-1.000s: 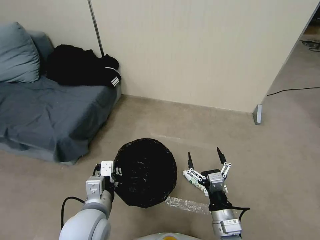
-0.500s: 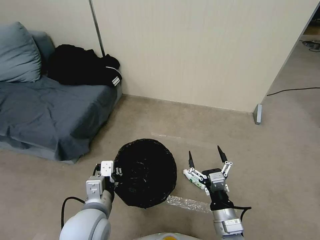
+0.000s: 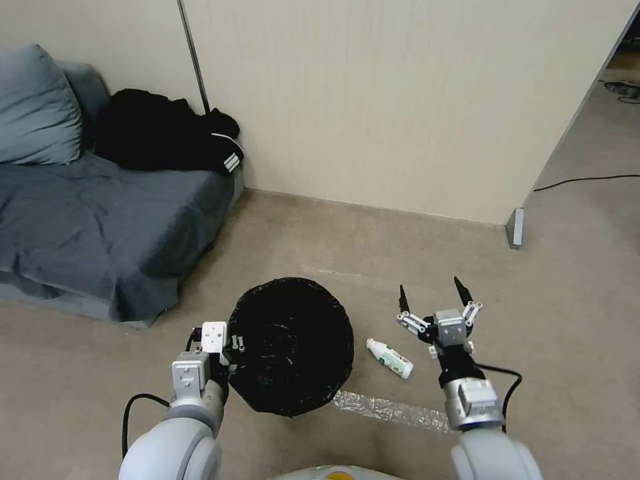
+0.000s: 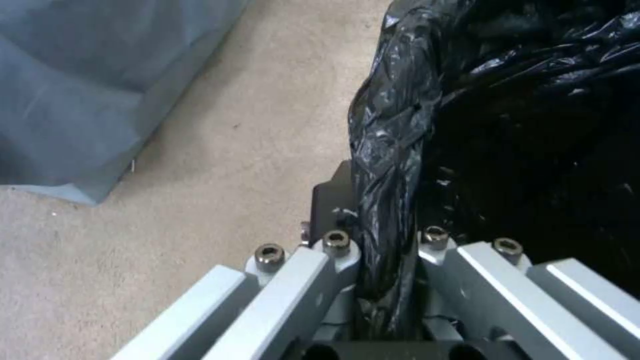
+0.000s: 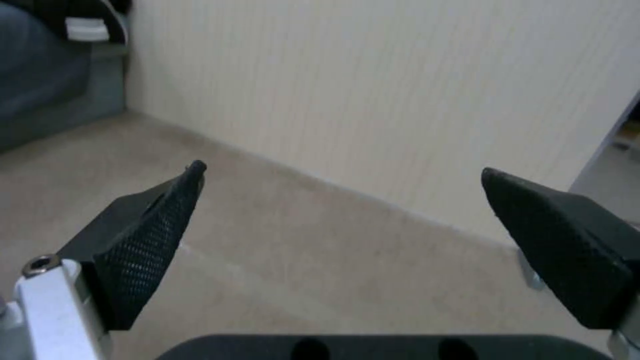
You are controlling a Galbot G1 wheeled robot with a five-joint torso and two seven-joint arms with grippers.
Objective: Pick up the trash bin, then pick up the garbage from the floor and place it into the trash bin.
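Right gripper: the right gripper [image 3: 432,295] is hanging above the floor with its two black textured fingertips [image 5: 150,235] spread wide, gripping nothing; it is pointing toward the cream panelled wall [image 3: 400,100].
Left gripper: the left gripper [image 4: 387,260] is clamping its metal fingers on the left rim of the small round trash bin [image 3: 291,345], pinching the fold of glossy black plastic bag [image 4: 390,165] between them.
Trash bin: it is sitting at the left gripper's right side, its black-lined mouth facing up toward the head camera.
Garbage: a small white plastic bottle with a green label [image 3: 389,357] is lying on its side on the floor, between the trash bin and the right gripper, apart from both.
Floor: the beige carpet [image 3: 567,320] is carrying a strip of crinkled silvery tape [image 3: 387,408] just beside the bottle, on the robot's side.
Surroundings: a grey-blue covered sofa [image 3: 87,227] is standing well to the left, with a heap of black clothing [image 3: 160,137] on it.
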